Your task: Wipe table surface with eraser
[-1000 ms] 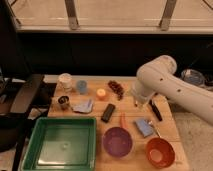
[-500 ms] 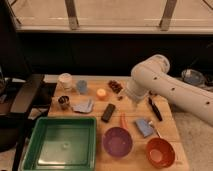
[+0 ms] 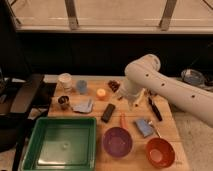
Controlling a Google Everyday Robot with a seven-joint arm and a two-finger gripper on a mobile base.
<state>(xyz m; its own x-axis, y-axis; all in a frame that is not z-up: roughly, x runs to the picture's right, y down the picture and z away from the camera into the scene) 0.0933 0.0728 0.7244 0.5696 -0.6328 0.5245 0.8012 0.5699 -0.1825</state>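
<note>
The eraser (image 3: 108,112) is a small black oblong block lying flat near the middle of the light brown wooden table surface (image 3: 170,125). My gripper (image 3: 131,103) hangs from the white arm, pointing down well above the tabletop. It is to the right of the eraser and a little behind it, about one eraser length away and not touching it. The arm's big white elbow (image 3: 143,70) stands over the back of the table.
Green tray (image 3: 62,144) at front left. Purple bowl (image 3: 118,141) and orange bowl (image 3: 160,152) at the front. Blue pad (image 3: 144,126), black-handled tool (image 3: 154,108), orange cup (image 3: 101,93), blue cup (image 3: 81,86), white cup (image 3: 65,80), grey cloth (image 3: 83,105) surround the eraser.
The arm has swung a little to the left, bringing the gripper toward the eraser. The objects on the table have not moved.
</note>
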